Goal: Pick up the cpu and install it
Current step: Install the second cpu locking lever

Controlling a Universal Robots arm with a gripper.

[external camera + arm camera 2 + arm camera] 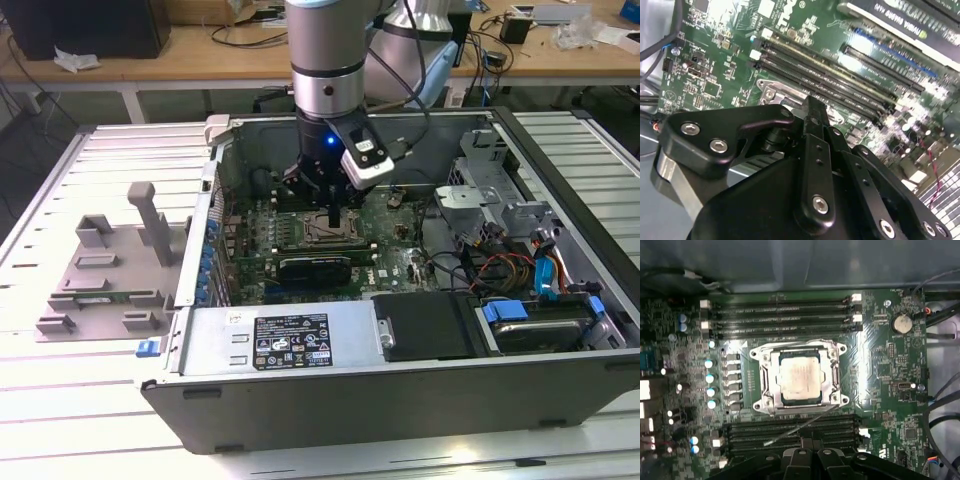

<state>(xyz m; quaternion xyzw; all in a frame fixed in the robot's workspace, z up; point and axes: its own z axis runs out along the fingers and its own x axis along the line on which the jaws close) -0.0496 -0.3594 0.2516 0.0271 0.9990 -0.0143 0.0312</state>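
Cpu (pixel 800 377) lies flat in the socket (pixel 768 376), apart from the empty tool (pixel 333 216), its fingers together. The exterior view shows the tool hanging just above the socket.

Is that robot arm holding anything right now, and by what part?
Nothing, it seems: the cpu lies in its socket, apart from the gripper hovering above.
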